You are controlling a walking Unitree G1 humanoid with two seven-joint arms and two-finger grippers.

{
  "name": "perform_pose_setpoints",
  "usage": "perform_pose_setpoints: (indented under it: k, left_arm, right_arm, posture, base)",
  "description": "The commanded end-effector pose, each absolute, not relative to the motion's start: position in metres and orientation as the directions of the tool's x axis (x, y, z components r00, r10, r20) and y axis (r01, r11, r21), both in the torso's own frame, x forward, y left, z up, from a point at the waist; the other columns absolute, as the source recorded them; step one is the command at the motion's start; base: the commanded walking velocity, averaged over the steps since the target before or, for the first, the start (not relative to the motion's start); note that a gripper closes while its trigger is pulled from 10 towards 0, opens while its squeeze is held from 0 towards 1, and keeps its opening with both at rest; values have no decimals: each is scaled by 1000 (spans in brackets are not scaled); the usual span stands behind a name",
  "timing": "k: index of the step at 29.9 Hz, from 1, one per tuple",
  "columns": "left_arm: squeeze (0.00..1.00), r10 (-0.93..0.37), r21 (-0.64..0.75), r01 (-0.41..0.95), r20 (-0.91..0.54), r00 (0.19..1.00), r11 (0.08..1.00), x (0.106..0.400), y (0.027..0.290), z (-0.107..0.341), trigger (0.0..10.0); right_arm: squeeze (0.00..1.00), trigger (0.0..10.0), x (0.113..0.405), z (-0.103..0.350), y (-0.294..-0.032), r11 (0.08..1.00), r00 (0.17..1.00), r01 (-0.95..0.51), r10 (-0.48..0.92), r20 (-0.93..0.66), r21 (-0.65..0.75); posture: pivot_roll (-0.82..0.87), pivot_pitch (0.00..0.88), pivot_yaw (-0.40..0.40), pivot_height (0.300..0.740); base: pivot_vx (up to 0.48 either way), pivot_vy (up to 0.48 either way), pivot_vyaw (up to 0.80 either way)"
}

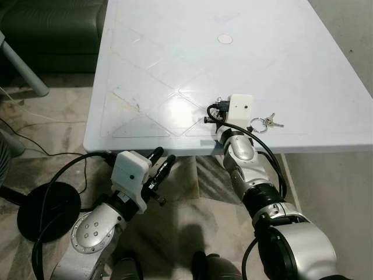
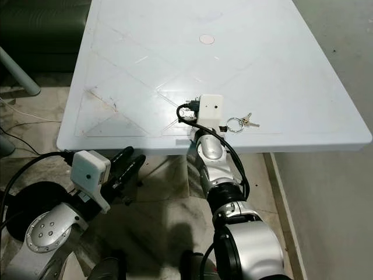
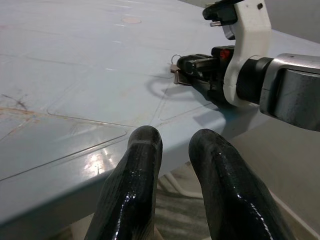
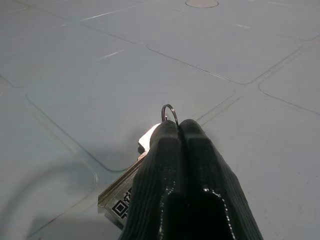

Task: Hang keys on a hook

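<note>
A small bunch of keys (image 1: 269, 122) on a ring (image 1: 257, 124) sits on the white table (image 1: 175, 58) near its front edge. My right gripper (image 4: 178, 125) rests there, under its white camera box (image 1: 240, 109). Its fingers (image 4: 200, 165) are pressed together on a small metal hook. The hook's curved wire stands up at their tips, and its metal plate (image 4: 122, 192) sticks out beside them. In the left wrist view the right gripper (image 3: 182, 65) has the hook (image 3: 175, 60) at its tip. My left gripper (image 1: 164, 155) hangs in front of the table's front edge, open and holding nothing.
A small round disc (image 1: 225, 39) lies far back on the table. A dark sofa (image 1: 52, 29) stands behind on the left, with a grey slanted pole (image 1: 23, 67) beside it. A black round base (image 1: 46, 213) and cables lie on the tiled floor at the left.
</note>
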State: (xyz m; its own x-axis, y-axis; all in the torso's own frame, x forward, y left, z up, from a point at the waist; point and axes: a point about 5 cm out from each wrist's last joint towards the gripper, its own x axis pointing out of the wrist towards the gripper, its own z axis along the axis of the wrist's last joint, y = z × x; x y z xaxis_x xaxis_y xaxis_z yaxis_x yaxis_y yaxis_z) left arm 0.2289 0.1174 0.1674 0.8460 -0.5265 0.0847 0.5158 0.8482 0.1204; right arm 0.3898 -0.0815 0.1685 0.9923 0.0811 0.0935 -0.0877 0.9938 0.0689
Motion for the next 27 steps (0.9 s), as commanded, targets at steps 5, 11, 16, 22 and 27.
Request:
perform_pose_setpoints:
  k: [5, 11, 16, 22, 27]
  left_arm:
    - [0, -534, 130, 522, 87, 841, 843, 224, 117, 170, 10000]
    - [0, -533, 129, 521, 86, 842, 844, 223, 117, 170, 10000]
    - [0, -534, 129, 522, 85, 841, 843, 223, 117, 170, 10000]
    - [0, -532, 129, 520, 85, 842, 844, 224, 117, 170, 10000]
    - [0, -530, 130, 518, 83, 844, 846, 223, 117, 171, 10000]
  right_arm:
    - [522, 10000, 391, 168, -80, 992, 992, -107, 102, 80, 66]
    - [1000, 10000, 392, 169, -84, 993, 992, -96, 90, 86, 70]
    - [0, 10000, 392, 169, -84, 992, 991, -104, 98, 92, 72]
    - [0, 10000, 393, 172, -81, 991, 990, -108, 101, 94, 77]
    - [0, 10000, 393, 173, -75, 987, 987, -136, 128, 95, 83]
  posture:
    - [81, 294, -83, 740]
    - [79, 298, -82, 740]
    - [78, 302, -80, 740]
    - [80, 304, -81, 740]
    - [84, 308, -83, 740]
  base:
    - [0, 0, 0]
    - [0, 0, 0]
    - [0, 0, 0]
    - [0, 0, 0]
    - [0, 0, 0]
